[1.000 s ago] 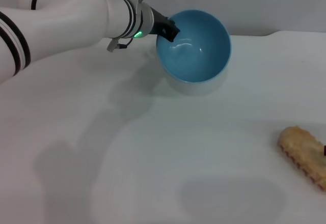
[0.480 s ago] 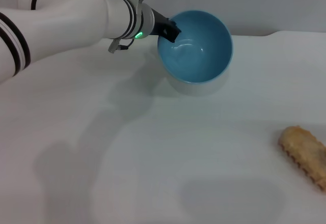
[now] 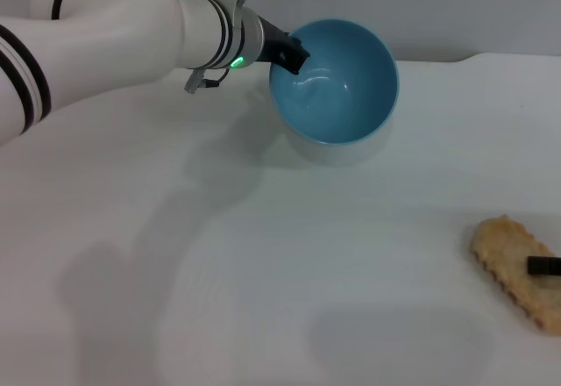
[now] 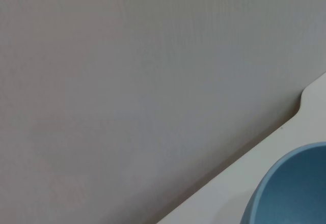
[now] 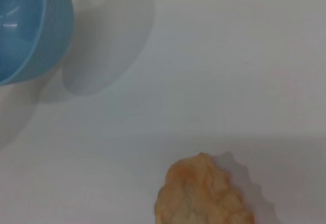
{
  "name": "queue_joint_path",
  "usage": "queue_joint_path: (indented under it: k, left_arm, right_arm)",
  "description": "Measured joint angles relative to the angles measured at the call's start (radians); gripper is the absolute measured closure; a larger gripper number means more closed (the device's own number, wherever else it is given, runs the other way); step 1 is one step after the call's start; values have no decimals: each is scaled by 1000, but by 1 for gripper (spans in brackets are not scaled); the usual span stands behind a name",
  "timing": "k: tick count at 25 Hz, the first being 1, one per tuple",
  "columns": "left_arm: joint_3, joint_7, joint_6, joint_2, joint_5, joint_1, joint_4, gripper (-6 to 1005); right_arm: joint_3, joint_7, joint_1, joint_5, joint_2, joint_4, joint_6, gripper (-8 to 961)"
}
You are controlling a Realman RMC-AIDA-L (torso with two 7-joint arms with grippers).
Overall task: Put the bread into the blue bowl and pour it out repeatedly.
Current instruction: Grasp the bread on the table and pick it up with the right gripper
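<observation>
Gripping the tilted, empty blue bowl (image 3: pixel 333 79) by its far-left rim, the left gripper (image 3: pixel 287 53) waits while the right gripper (image 3: pixel 545 266), fingers' state untellable, must pinch the bread (image 3: pixel 513 268) at near right.

Quick count: one blue bowl (image 3: pixel 334 79), one bread (image 3: pixel 517 271), one white table (image 3: pixel 263 272). Two grippers showing: left gripper (image 3: pixel 289 53) at bowl rim, right gripper (image 3: pixel 543 266) just a dark tip over bread.
</observation>
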Motion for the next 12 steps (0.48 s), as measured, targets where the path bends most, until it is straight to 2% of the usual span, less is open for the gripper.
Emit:
queue_joint_path:
  k: [12]
  left_arm:
    - [0,0,-1,0,0,0,-2,1001]
  right_arm:
    - [1,0,8,1,1,-6,-39,406]
